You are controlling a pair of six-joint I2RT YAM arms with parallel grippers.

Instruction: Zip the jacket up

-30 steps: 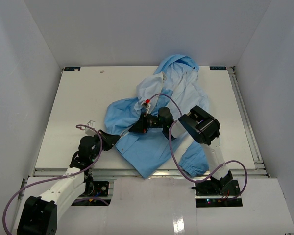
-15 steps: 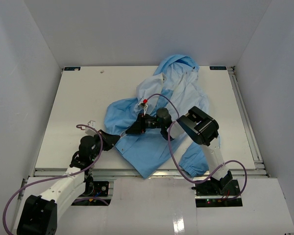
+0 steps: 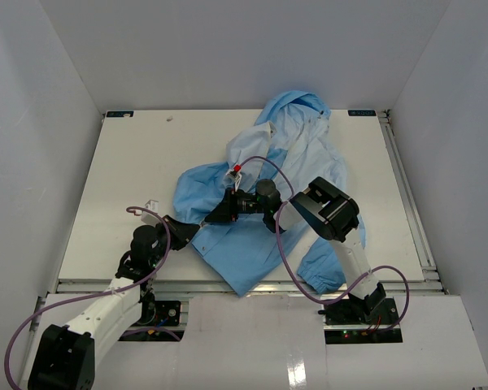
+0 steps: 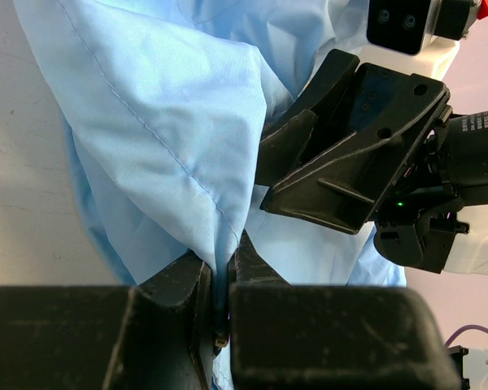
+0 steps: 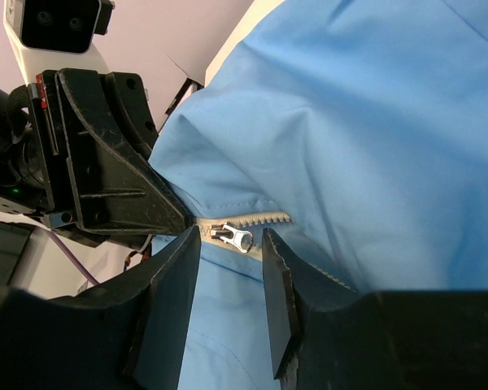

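- The jacket (image 3: 236, 244) lies crumpled at the middle of the table (image 3: 122, 171), its lower front toward the arms.
- The left gripper (image 4: 222, 280) is clamped on the hem fold. The thin fabric may slip out under tension.
- The right gripper (image 5: 230, 245) stands parted astride the zipper pull (image 5: 234, 236). Closing off-centre could pinch cloth or miss the pull.
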